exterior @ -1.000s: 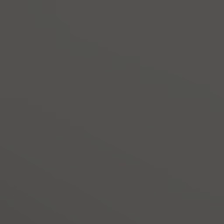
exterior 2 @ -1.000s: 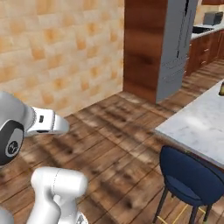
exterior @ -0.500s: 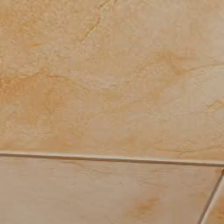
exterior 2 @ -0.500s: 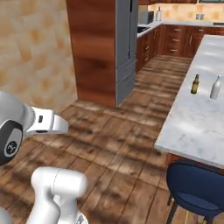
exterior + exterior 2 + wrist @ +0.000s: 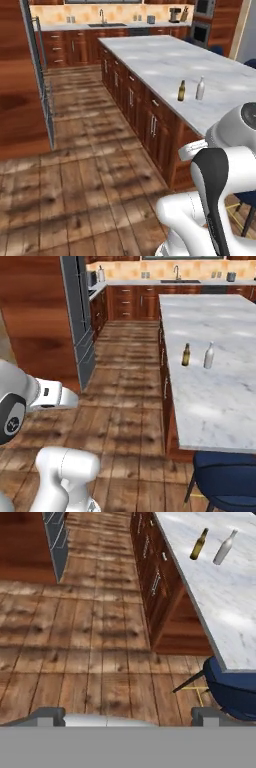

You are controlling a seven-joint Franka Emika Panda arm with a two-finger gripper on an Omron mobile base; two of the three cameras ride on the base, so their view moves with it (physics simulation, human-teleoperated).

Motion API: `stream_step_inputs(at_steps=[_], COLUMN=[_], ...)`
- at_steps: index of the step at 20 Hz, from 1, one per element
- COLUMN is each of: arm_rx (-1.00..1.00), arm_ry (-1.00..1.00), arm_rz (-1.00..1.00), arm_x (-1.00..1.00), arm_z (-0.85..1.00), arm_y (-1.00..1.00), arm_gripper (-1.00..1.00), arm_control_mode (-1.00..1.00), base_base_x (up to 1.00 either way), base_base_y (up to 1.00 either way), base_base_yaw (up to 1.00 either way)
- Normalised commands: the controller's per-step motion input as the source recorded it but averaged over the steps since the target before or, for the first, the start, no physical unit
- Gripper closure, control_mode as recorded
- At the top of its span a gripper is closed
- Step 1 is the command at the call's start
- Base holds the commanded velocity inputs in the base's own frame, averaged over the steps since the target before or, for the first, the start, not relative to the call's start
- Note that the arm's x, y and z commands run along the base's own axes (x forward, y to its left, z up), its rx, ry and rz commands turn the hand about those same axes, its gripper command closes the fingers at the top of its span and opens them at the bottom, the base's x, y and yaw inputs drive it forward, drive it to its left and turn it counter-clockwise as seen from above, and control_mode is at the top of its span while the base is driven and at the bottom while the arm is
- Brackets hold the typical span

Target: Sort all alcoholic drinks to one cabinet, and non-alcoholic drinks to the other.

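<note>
A long marble-topped desk [image 5: 165, 65] runs down the middle of the kitchen, its dark wood cupboards facing a wide plank floor [image 5: 125, 406] that leaves the wheeled robot room to drive along it. A tall grey fridge [image 5: 80, 331] stands against a reddish-brown wall panel across the aisle from the desk, and a sink counter [image 5: 175, 281] closes off the far end of the room. A blue chair [image 5: 225, 481] is tucked at the near end of the desk, close to the robot's base.

The white arm [image 5: 220, 170] is folded in tight over the base, a carrying posture that suits travel rather than reaching. The pincer [image 5: 127, 717] looks down and forward over the floor, its two tips spread wide at the lower edge of the hand view, released and holding nothing, presumably ready for a first pick.

The two alcoholic drinks stand upright and near each other, close to the desk's aisle-side edge: the amber bottle [image 5: 186, 354] on the left and the pale bottle [image 5: 209, 355] to its right in the right base view. They are well apart from the pincer, so the sorting has apparently not started, and the base likely needs to close in alongside the desk before either bottle comes within reach.
</note>
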Motion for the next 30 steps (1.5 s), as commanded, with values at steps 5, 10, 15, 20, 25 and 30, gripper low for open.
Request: stream_step_inputs(at_steps=[5, 10, 15, 20, 25, 30], arm_rx=[0.00, 0.00, 0.00, 0.00, 0.00, 0.00], arm_ry=[0.00, 0.00, 0.00, 0.00, 0.00, 0.00], arm_rz=[0.00, 0.00, 0.00, 0.00, 0.00, 0.00], arm_x=[0.00, 0.00, 0.00, 0.00, 0.00, 0.00], arm_z=[0.00, 0.00, 0.00, 0.00, 0.00, 0.00], arm_y=[0.00, 0.00, 0.00, 0.00, 0.00, 0.00], arm_gripper=[-1.00, -1.00, -1.00, -1.00, -1.00, -1.00], arm_control_mode=[1.00, 1.00, 1.00, 1.00, 1.00, 1.00], base_base_x=[0.80, 0.67, 0.56, 0.30, 0.02, 0.05], base_base_y=[0.65, 0.61, 0.75, 0.84, 0.94, 0.98], base_base_yaw=[-0.64, -0.67, -0.66, -0.62, -0.57, -0.50])
